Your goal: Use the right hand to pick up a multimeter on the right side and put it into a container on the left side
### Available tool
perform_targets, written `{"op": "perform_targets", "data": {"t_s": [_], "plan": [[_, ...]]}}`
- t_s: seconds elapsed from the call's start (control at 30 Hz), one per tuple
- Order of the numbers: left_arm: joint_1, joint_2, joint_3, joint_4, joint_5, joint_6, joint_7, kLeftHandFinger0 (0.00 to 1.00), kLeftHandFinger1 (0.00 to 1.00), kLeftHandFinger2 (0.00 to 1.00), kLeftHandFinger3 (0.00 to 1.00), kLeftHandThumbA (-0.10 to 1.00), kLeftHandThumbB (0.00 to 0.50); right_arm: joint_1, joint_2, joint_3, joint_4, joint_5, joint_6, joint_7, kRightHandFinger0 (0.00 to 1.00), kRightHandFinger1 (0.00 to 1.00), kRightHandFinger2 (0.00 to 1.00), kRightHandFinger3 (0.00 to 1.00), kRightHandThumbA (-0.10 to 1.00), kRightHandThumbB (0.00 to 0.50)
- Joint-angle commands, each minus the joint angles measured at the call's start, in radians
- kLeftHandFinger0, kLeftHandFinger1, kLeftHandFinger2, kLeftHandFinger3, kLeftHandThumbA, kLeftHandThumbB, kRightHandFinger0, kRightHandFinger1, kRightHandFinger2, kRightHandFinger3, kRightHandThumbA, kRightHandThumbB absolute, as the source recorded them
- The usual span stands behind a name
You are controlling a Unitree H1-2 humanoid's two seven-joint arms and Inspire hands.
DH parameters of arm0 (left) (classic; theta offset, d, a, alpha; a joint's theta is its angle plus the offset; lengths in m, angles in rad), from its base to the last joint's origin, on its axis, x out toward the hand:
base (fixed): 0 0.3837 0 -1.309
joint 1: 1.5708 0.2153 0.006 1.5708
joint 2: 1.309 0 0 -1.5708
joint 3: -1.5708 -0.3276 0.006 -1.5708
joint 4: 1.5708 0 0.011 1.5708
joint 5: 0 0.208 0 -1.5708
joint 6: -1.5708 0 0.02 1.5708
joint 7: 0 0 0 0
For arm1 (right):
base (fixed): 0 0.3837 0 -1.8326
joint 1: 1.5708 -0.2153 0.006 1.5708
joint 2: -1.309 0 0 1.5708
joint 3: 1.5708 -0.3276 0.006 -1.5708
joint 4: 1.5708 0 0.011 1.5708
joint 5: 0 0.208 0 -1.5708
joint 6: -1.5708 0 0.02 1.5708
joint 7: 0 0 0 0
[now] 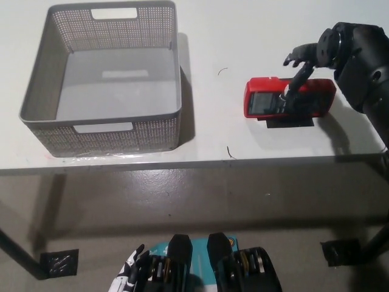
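Head view, item by item, starting from your working robot hand.

Right robot hand (304, 64): black, over the right part of the table (243, 36), fingers spread apart and closed on nothing. One finger hovers above the top face of the multimeter; the others stand clear above its far edge.

Multimeter (290, 98): red casing, dark face, pale display at its left end. It lies flat and lengthwise across the table, well to the right of the container, on or against a small dark piece (290, 121) that shows under its near edge; what that piece is cannot be told.

Handling, as a judgement: expect a rigid, fairly dense block with a smooth shell that may slide if you pinch it at a corner. Take it across the short width near the middle, fingers on the far long edge and thumb on the near one. Keep pressure off the display.

Container (103, 125): grey perforated basket with handle cut-outs, on the table's left side, nothing in it.

Left robot hand (129, 274): white, low at the bottom edge, resting; its fingers are open.
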Motion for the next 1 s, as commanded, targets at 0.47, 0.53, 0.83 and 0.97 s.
{"op": "perform_targets", "data": {"t_s": [0.47,0.53,0.83,0.97], "plan": [[0.001,0.002,-0.025,-0.035,-0.038,-0.041,-0.022,1.00,1.00,1.00,1.00,1.00,0.201,0.117,0.104,0.013,0.139,0.008,-0.027,-0.106,1.00,1.00,1.00,1.00,0.90,0.500],[-0.005,0.002,-0.025,-0.033,-0.039,-0.041,-0.020,1.00,1.00,1.00,1.00,1.00,0.214,0.140,0.106,0.041,0.142,-0.021,-0.020,-0.153,1.00,1.00,1.00,1.00,0.90,0.500],[-0.027,0.021,-0.021,-0.035,-0.030,-0.041,-0.024,1.00,1.00,1.00,1.00,1.00,0.215,0.278,0.086,-0.080,0.130,0.085,-0.082,-0.557,0.26,0.41,0.51,0.86,-0.10,0.107],[-0.026,0.023,-0.019,-0.033,-0.044,-0.041,-0.037,1.00,1.00,1.00,1.00,1.00,0.228,0.288,0.069,-0.330,0.131,0.273,-0.048,-0.498,0.00,0.12,0.31,0.40,-0.10,0.155]]}}
